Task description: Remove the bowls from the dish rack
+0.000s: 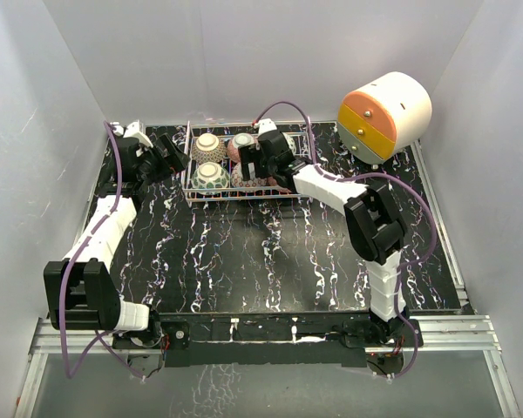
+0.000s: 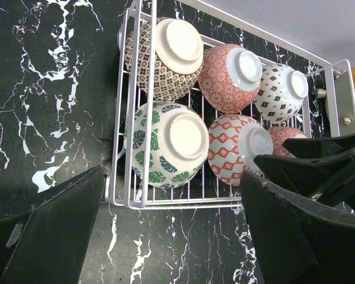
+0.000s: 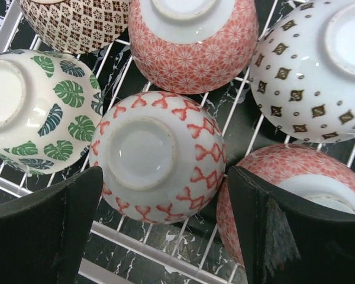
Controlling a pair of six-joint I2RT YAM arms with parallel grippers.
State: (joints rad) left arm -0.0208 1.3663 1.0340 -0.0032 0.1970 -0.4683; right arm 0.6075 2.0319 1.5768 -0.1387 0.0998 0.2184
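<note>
Black white-veined table, walled in white. White cylinder with an orange-and-yellow face sits at the far right corner, just beside the rack's right end. Wire dish rack stands at the far side of the table, left of centre, and holds all six bowls in two rows of three, foot rings up. Right gripper is over the rack's near row, jaws wide apart, one finger on each side of the red lattice bowl; contact cannot be told. Left gripper hovers over the table at the rack's left end, jaws spread, nothing between them. Back row, left to right: brown-patterned bowl, pink-red starred bowl, white bowl with brown diamonds. Near row: green leaf bowl, the red lattice one, then a second pink-red bowl, partly hidden behind the right gripper.
</note>
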